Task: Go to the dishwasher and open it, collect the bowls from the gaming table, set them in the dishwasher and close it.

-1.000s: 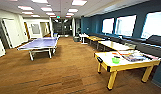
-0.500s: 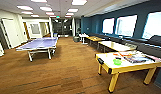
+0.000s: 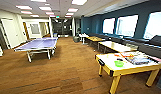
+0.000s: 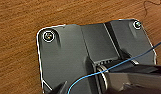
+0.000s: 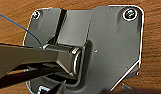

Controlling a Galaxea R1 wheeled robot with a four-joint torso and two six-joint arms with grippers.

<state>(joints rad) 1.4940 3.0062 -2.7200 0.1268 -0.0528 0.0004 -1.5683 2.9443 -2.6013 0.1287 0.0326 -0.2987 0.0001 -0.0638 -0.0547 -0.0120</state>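
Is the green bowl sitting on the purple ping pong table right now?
No, the green bowl sits on the white top of the yellow-rimmed gaming table at the right, apart from the purple ping pong table.

I see the gaming table [image 3: 113, 67] on the wood floor [image 3: 58, 75], carrying a lime-green bowl [image 3: 119, 63] beside scattered papers [image 3: 136, 58].

One gaming table [image 3: 113, 67], one green bowl [image 3: 119, 63], one ping-pong table [image 3: 37, 44]
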